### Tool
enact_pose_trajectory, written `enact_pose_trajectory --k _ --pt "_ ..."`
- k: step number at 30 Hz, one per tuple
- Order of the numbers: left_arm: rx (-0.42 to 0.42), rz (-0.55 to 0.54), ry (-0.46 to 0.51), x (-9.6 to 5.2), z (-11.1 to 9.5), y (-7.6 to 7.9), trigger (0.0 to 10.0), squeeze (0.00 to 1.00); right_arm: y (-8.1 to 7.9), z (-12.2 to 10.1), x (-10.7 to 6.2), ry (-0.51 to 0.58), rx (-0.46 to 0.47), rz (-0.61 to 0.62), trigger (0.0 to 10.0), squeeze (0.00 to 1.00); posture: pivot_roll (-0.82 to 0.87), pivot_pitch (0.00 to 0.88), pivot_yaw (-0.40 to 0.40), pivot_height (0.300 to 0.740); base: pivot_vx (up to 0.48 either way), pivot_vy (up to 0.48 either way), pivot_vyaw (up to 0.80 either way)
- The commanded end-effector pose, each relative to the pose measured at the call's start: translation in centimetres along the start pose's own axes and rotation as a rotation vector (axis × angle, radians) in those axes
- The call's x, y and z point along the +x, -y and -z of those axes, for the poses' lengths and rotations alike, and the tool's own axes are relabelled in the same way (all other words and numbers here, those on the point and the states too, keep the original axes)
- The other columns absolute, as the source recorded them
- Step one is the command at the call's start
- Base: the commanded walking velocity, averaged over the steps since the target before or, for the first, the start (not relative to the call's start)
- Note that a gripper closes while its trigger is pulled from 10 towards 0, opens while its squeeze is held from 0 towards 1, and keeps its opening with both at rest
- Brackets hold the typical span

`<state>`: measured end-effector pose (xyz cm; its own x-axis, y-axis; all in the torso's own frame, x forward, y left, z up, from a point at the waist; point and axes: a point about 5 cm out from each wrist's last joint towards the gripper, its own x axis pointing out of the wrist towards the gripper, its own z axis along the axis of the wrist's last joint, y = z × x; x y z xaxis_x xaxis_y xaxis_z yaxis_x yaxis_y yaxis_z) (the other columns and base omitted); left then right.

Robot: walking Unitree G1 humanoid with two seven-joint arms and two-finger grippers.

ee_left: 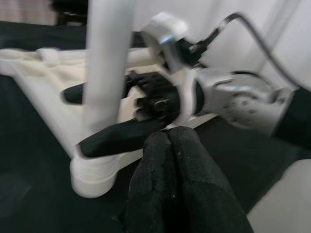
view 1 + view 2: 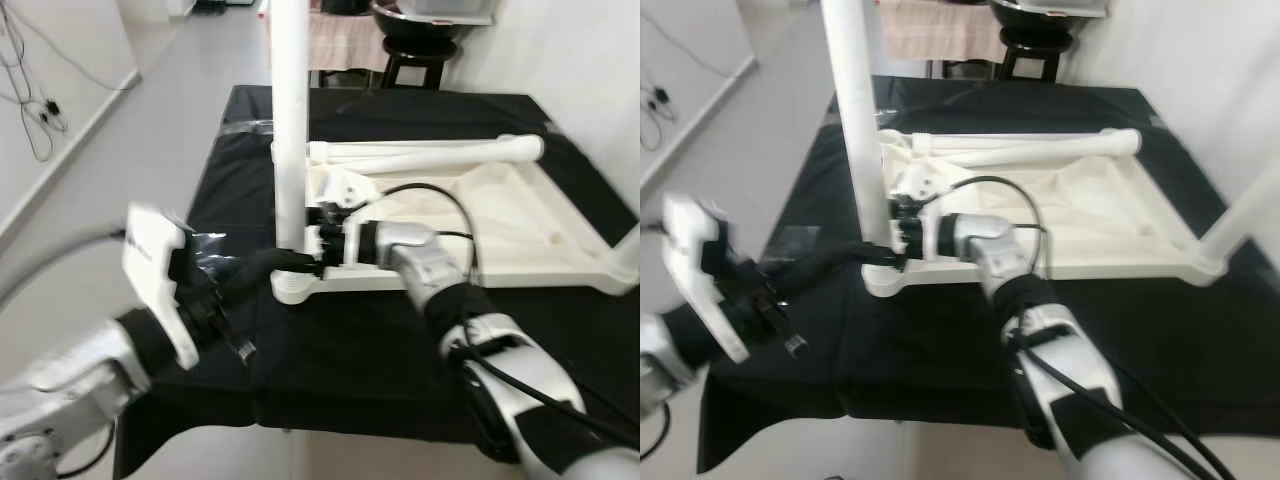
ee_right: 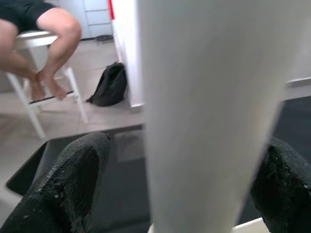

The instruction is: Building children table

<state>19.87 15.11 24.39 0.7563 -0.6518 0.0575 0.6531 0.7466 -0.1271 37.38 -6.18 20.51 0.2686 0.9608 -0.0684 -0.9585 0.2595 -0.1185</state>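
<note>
The two head cameras look forward and down from above the near edge of a black-covered table (image 2: 400, 350), side by side, so both take in the same upturned white tabletop (image 2: 520, 215), the upright white leg (image 2: 290, 130) at its near corner and both silver arms reaching in. The left wrist camera sits low and very close, looking along its own black fingers (image 1: 180, 179) toward the foot of that leg (image 1: 104, 73) and the right arm's gripper (image 1: 146, 114) around it. The right wrist camera looks between its fingers (image 3: 73, 179) at the same leg (image 3: 209, 111), close up, with floor, a dark bag (image 3: 111, 85) and a seated person's legs (image 3: 48, 43) beyond.
</note>
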Motion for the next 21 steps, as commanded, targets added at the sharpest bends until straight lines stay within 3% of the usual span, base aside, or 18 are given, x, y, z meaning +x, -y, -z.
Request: enact_pose_trajectory --k 1,3,5,7,8,9,10,11,13,19,21 --pt "0.023 -0.043 -0.017 -0.3 0.5 0.0 10.0 0.00 -0.1 -0.2 0.2 -0.005 -0.027 -0.019 10.0 0.00 0.14 0.192 -0.076 0.740 0.000 0.000 0.00" --pt "0.046 -0.146 -0.038 -1.4 2.3 -0.2 10.0 0.00 -0.3 0.0 0.7 -0.011 -0.039 -0.035 10.0 0.00 0.15 0.202 -0.079 0.740 0.000 0.000 0.00" --pt "0.059 -0.177 -0.042 -1.7 3.0 -0.2 10.0 0.00 -0.4 0.0 1.0 -0.011 -0.041 -0.039 10.0 0.00 0.15 0.203 -0.079 0.740 0.000 0.000 0.00" --pt "0.067 -0.185 -0.062 -1.8 3.7 0.0 10.0 0.00 -0.6 0.0 1.3 -0.006 -0.038 -0.041 10.0 0.00 0.15 0.209 -0.079 0.740 0.000 0.000 0.00" --pt "0.013 -0.148 -0.093 -1.9 4.8 0.5 10.0 0.00 -0.7 0.1 1.6 0.001 -0.031 -0.046 10.0 0.00 0.16 0.210 -0.076 0.740 0.000 0.000 0.00" --pt "-0.016 -0.140 -0.099 -1.9 5.6 1.0 10.0 0.00 -0.8 0.0 1.9 0.010 -0.024 -0.052 8.3 0.00 0.15 0.211 -0.069 0.740 0.000 0.000 0.00" --pt "-0.032 -0.137 -0.099 -2.0 6.0 1.4 10.0 0.00 -0.9 0.0 2.0 0.016 -0.021 -0.056 8.3 0.00 0.15 0.212 -0.067 0.740 0.000 0.000 0.00" --pt "-0.040 -0.139 -0.104 -1.8 6.7 1.9 10.0 0.00 -0.9 -0.3 2.2 0.027 -0.018 -0.068 0.5 0.00 0.15 0.213 -0.064 0.740 0.000 0.000 0.00" --pt "-0.045 -0.142 -0.097 -1.6 7.2 2.2 10.0 0.00 -0.9 -0.7 2.3 0.039 -0.020 -0.092 0.0 0.00 0.16 0.216 -0.063 0.740 0.000 0.000 0.00" --pt "-0.049 -0.205 -0.055 -2.0 7.3 1.3 10.0 0.00 -0.5 -1.3 1.9 0.036 -0.028 -0.114 0.0 0.00 0.16 0.216 -0.062 0.740 0.000 0.000 0.00" --pt "-0.032 -0.241 -0.020 -2.0 7.4 1.2 10.0 0.00 0.0 -1.3 1.1 0.014 -0.041 -0.100 0.0 0.00 0.15 0.212 -0.058 0.740 0.000 0.000 0.00"
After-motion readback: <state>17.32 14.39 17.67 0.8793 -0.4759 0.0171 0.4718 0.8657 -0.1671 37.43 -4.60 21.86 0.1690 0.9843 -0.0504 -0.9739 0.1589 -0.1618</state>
